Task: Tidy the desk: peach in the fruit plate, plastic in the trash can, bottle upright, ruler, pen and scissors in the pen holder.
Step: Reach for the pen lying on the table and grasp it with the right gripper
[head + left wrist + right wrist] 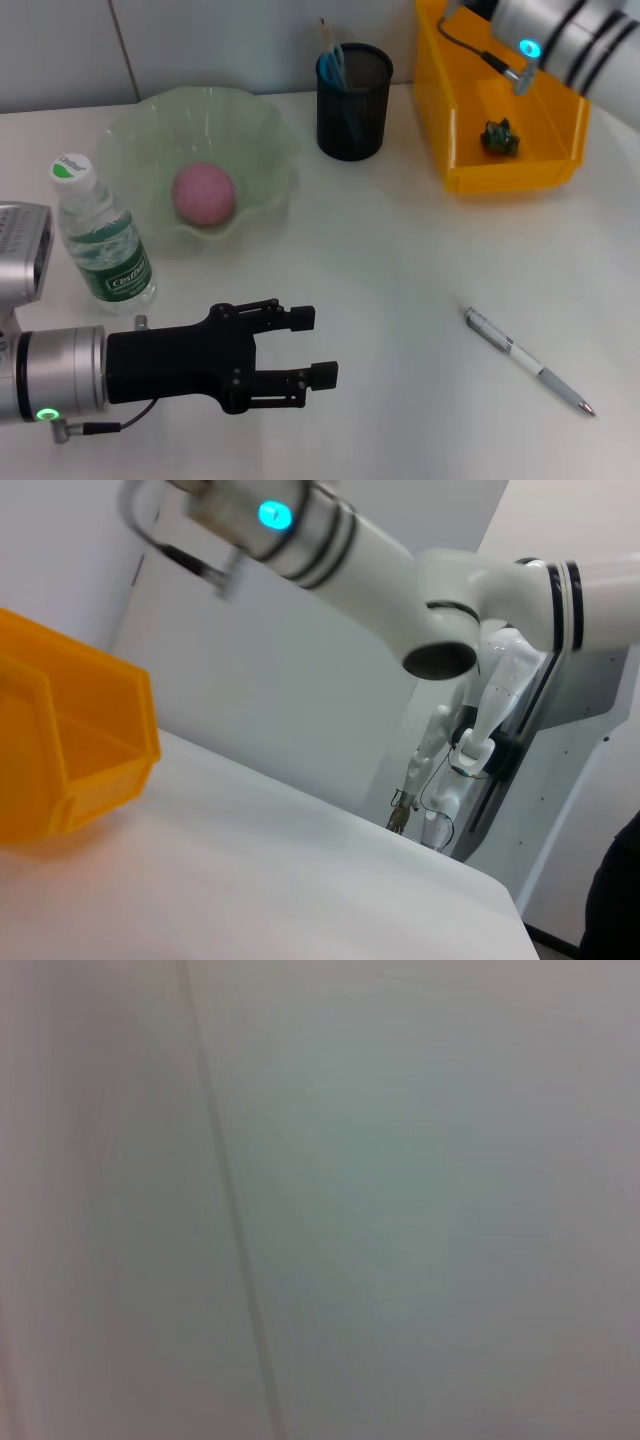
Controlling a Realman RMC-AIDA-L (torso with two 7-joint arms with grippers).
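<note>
Right of the left gripper's (pixel 318 348) spread fingers (pixel 323 375) — pen (pixel 528 361), well apart.

Soft, even light is falling from overhead across the white table (pixel 400 260), leaving only faint shadows beneath the green bowl (pixel 265 150) and the pen (pixel 528 360). The right arm (pixel 330 540) is smearing with motion blur in the left wrist view. The right wrist view is showing a defocused grey-green wall with a dark seam running down it.
</note>
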